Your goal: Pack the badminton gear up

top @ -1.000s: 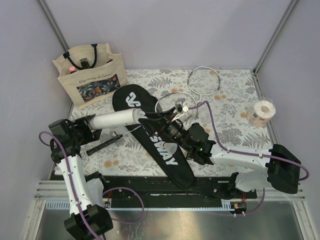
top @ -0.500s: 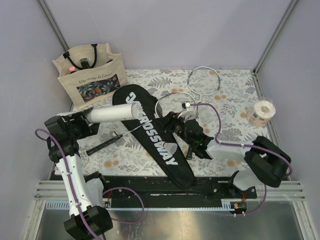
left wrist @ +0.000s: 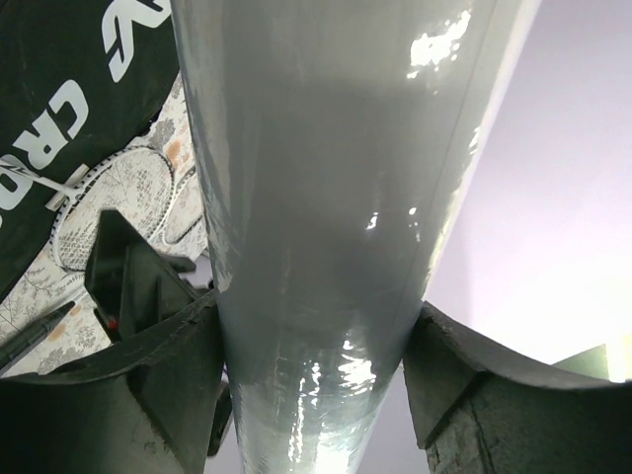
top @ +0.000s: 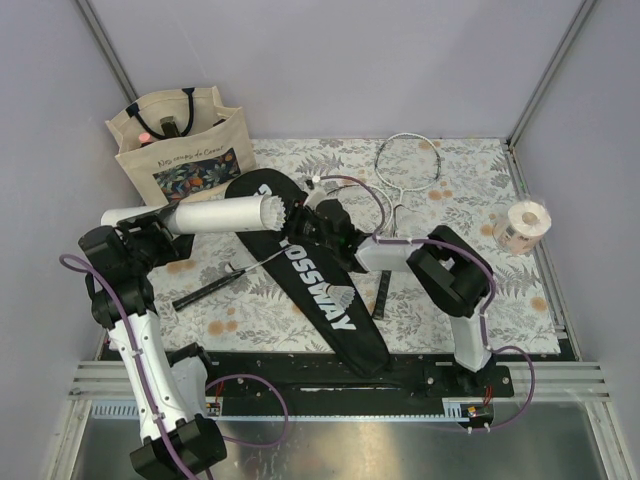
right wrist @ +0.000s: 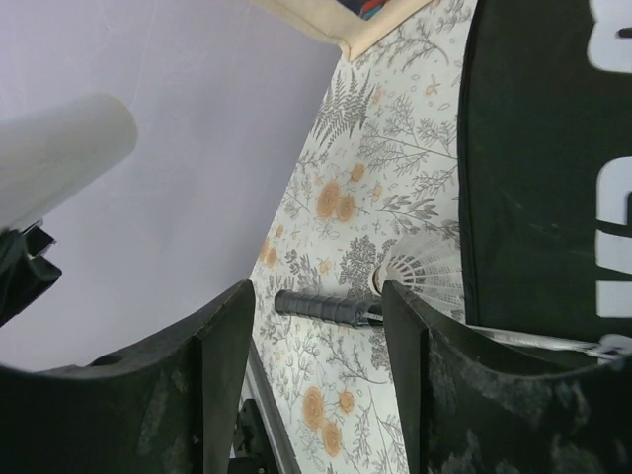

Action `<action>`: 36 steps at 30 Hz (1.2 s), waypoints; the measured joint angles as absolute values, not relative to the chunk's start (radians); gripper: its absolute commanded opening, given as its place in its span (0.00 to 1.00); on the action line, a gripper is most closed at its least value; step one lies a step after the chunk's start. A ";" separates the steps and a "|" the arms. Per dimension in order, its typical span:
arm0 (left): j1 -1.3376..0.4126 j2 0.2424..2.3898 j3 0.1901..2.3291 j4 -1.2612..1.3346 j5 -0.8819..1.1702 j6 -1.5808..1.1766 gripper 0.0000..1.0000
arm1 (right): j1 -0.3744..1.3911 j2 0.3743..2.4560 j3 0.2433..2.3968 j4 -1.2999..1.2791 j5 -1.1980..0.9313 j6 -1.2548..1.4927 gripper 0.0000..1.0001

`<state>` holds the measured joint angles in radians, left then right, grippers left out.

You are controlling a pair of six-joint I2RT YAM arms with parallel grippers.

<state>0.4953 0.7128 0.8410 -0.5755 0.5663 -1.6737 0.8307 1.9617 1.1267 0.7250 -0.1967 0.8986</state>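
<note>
My left gripper (top: 165, 222) is shut on the long white tube (top: 205, 214) and holds it level above the table's left side; in the left wrist view the tube (left wrist: 326, 148) fills the space between the fingers (left wrist: 158, 365). White feathers show at the tube's right end. My right gripper (top: 304, 216) is open and empty just right of that end, over the black CROSSWAY cover (top: 330, 300). A shuttlecock (top: 345, 298) lies on the cover. One racket (top: 408, 160) lies at the back. The other racket's dark handle (right wrist: 316, 306) and a shuttlecock (right wrist: 425, 272) show between my right fingers.
A beige floral tote bag (top: 180, 150) stands at the back left. A pale tape roll (top: 525, 225) sits at the right edge. The patterned cloth (top: 470, 190) covers the table. Purple walls close in on three sides.
My left arm has lifted and swung the tube back and to the left. My right arm has moved left and back across the cover to the tube's right end.
</note>
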 measured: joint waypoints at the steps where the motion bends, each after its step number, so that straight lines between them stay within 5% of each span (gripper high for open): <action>1: 0.495 0.709 0.841 -0.575 0.569 -1.676 0.52 | 0.831 1.995 1.168 0.707 -0.223 0.910 0.62; 22: 0.495 0.692 0.840 -0.574 0.576 -1.677 0.52 | 0.869 2.302 1.465 0.550 -0.410 0.966 0.52; 26: 0.495 0.690 0.835 -0.575 0.571 -1.677 0.52 | 0.887 2.338 1.509 0.527 -0.410 0.952 0.43; 30: 0.495 0.690 0.819 -0.582 0.563 -1.677 0.52 | 0.893 2.356 1.513 0.502 -0.410 0.942 0.19; 36: 0.495 0.695 0.778 -0.582 0.556 -1.676 0.52 | 0.892 2.357 1.509 0.515 -0.413 0.938 0.01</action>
